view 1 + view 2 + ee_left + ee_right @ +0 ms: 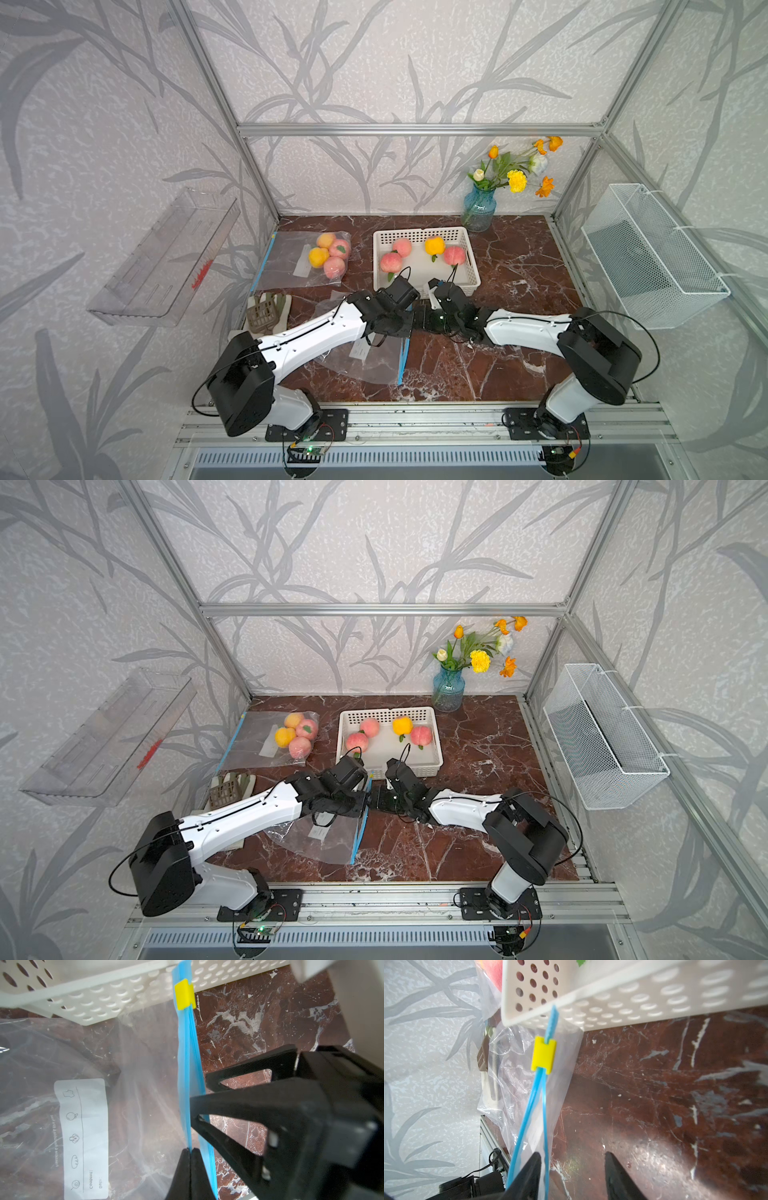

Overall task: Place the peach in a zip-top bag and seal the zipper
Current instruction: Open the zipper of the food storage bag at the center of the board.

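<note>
Marble surface [519, 291] carries a white basket [419, 233] at upper centre of both top views, with four peaches [391, 262] inside. Mid-frame lies the clear zip-top bag [374, 365]. The left gripper [190, 1152] pinches its blue zipper strip [187, 1064]. The right gripper [572, 1155] is part-open at the strip, below the yellow slider [543, 1057].

Clear bag [133, 1064], seemingly empty; blue zipper [527, 1109] parted beside yellow slider [543, 1054].
</note>
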`<state>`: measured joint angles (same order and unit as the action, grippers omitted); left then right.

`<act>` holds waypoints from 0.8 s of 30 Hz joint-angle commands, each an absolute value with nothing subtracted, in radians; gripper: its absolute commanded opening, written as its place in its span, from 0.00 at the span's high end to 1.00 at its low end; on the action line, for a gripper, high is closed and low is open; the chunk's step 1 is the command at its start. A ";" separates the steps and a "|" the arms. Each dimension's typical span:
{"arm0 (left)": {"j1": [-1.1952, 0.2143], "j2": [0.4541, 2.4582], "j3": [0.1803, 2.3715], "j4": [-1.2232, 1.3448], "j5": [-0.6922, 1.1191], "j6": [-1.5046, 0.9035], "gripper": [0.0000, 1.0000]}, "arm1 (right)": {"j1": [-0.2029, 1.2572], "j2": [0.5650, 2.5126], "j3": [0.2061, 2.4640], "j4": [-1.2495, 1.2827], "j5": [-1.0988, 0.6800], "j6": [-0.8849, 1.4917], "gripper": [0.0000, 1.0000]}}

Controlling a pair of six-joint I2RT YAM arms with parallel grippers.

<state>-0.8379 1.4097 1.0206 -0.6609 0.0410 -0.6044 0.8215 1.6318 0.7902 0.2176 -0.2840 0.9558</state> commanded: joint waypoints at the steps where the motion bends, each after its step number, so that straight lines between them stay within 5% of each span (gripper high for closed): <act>1: -0.843 1.375 1.028 -0.665 0.051 -0.605 1.00 | 0.827 1.652 0.809 0.241 -0.298 0.964 0.58; 9: -0.841 1.376 0.989 -0.651 0.042 -0.619 0.93 | 0.827 1.631 0.797 0.252 -0.307 1.024 0.90; 15: -0.841 1.390 0.966 -0.610 0.081 -0.623 0.68 | 0.827 1.578 0.774 0.245 -0.310 1.085 0.95; 24: -0.841 1.382 0.938 -0.608 0.096 -0.619 0.59 | 0.827 1.548 0.771 0.220 -0.302 1.121 0.95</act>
<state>-0.8379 1.3937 0.9508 -0.5934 0.1032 -0.6235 0.8223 1.5787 0.7822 0.2337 -0.3077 1.1038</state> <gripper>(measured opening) 0.411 0.051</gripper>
